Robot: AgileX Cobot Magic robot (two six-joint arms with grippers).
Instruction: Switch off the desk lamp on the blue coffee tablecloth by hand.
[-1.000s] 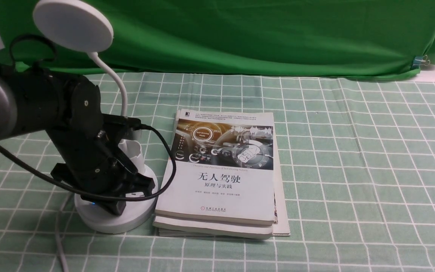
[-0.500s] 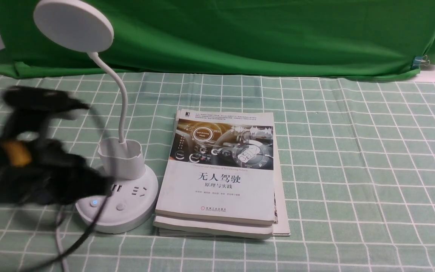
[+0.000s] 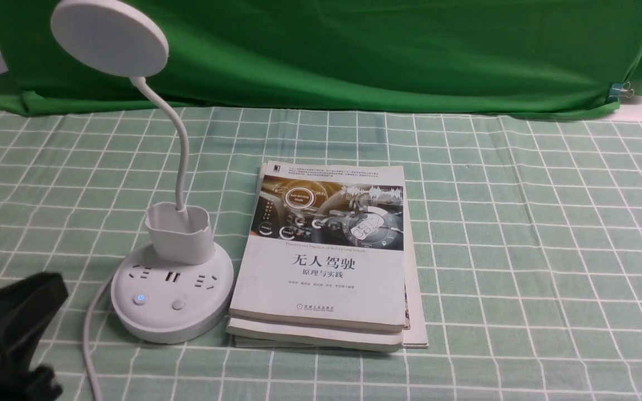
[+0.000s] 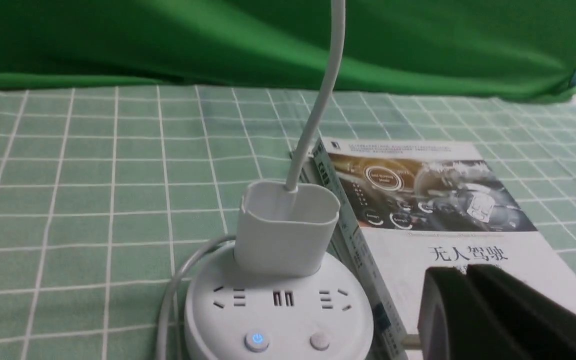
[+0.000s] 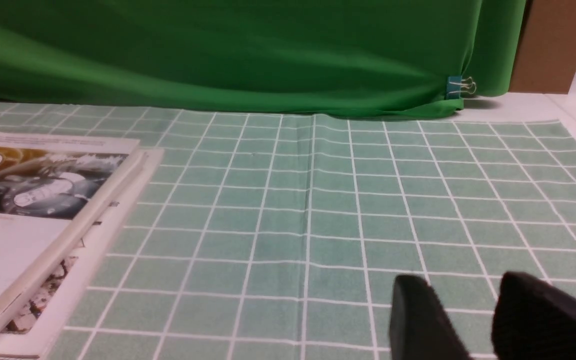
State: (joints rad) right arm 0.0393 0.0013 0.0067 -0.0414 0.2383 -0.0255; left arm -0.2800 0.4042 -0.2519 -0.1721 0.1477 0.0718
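The white desk lamp stands at the left of the mint grid tablecloth point(image 3: 521, 223). Its disc head point(image 3: 109, 38) looks dull, not glowing. Its round base point(image 3: 187, 326) shows sockets, a button with a blue light point(image 3: 140, 299) and a plain button point(image 3: 178, 304). The left wrist view shows the base point(image 4: 278, 320) and the blue-lit button point(image 4: 257, 340). My left gripper point(image 3: 53, 289) is shut and empty, raised well above the table at the near left, apart from the base; its jaws point(image 4: 465, 272) stand together. My right gripper point(image 5: 463, 287) is open and empty over bare cloth, out of the front view.
A stack of books point(image 3: 326, 267) lies right beside the lamp base. The lamp's white cable point(image 3: 90, 340) runs from the base toward the near edge. A dark green backdrop cloth point(image 3: 354, 50) hangs along the far side, with a clip point(image 3: 622, 89) at its right end.
My left arm has pulled away from over the lamp base, to the left and toward the near edge. The base and its buttons now show uncovered. The lamp has not moved.
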